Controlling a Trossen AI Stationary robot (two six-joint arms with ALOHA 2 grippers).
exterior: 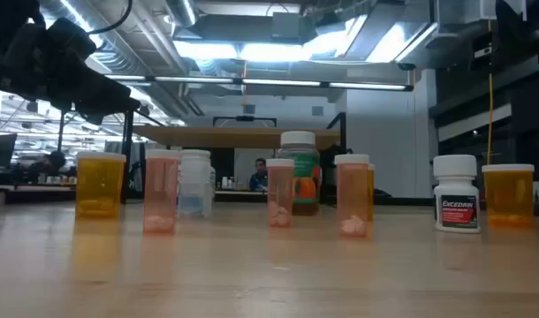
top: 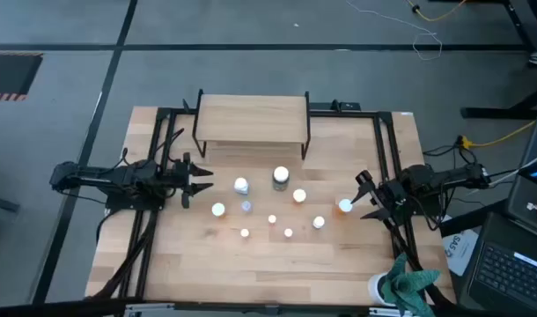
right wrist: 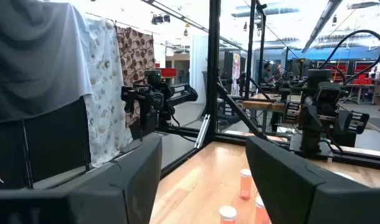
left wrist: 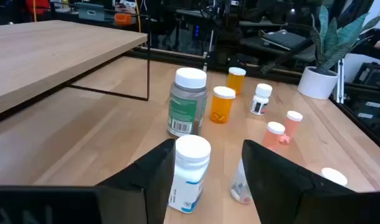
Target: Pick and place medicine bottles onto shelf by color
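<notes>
The shelf [top: 251,119] stands at the table's far middle on thin black legs, its board bare. Several white-capped bottles stand upright on the table in front of it: a white one with a blue label [top: 241,186], a large green one [top: 280,178], and orange ones such as [top: 345,205]. My left gripper [top: 201,181] is open, left of the white bottle [left wrist: 190,171], which shows between its fingers without touching them. My right gripper [top: 367,196] is open and empty, just right of the orange bottle.
A green-leaved plant in a white pot stands at the table's near right corner. Black frame rails [top: 387,150] run along the table's sides. Small bottles with pink pills [exterior: 161,190] stand nearer the front, with bare wood between them and the near edge.
</notes>
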